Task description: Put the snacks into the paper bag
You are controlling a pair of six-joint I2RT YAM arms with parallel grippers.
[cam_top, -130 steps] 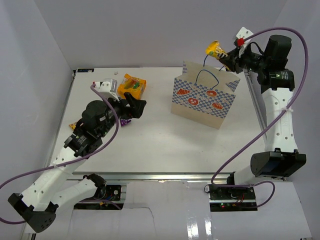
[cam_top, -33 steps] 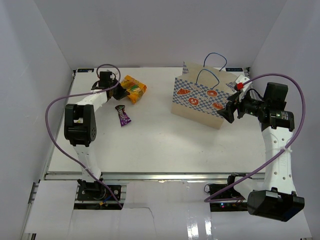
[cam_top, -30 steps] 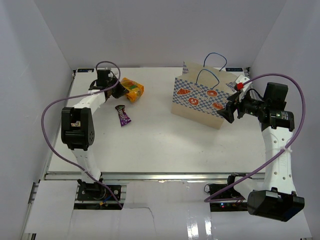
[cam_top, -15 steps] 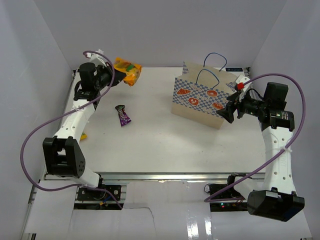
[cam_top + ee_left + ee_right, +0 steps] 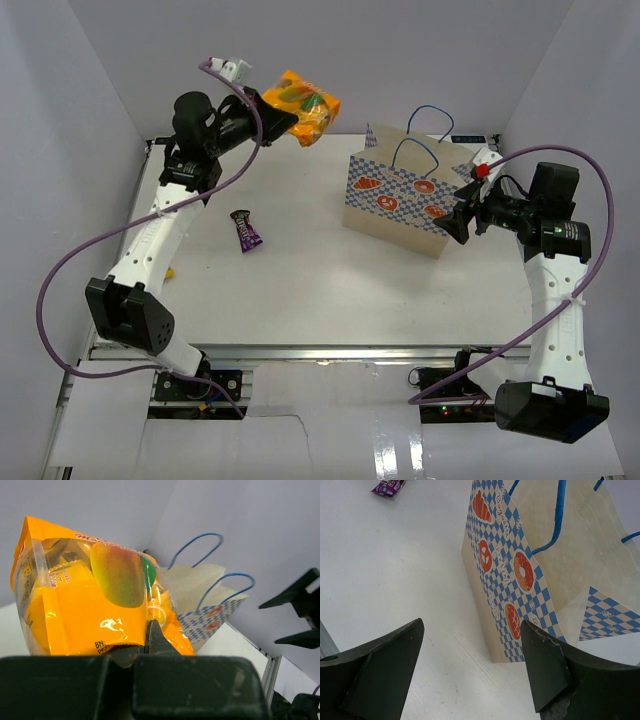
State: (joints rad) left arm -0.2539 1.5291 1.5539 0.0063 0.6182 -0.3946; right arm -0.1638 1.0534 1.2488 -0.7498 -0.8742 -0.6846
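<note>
The left gripper [image 5: 272, 112] is holding the orange crinkly bag [image 5: 300, 102] up in the air, over the far left part of the bench [image 5: 300, 300]. The paper bag [image 5: 400, 200] is standing upright on the right side. The right gripper [image 5: 462, 222] is hanging just beside it with its jaws wide apart. The small purple candy packet [image 5: 245, 229] is lying on the bench. A bit of a yellow packet [image 5: 168, 271] is peeking out beside the left arm.

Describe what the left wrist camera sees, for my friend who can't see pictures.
An orange crinkly bag fills the view, pinched at its bottom edge by the shut left gripper. Behind it, to the right, stands the paper bag with blue cord handles, and the open right gripper shows at the far right edge.
</note>
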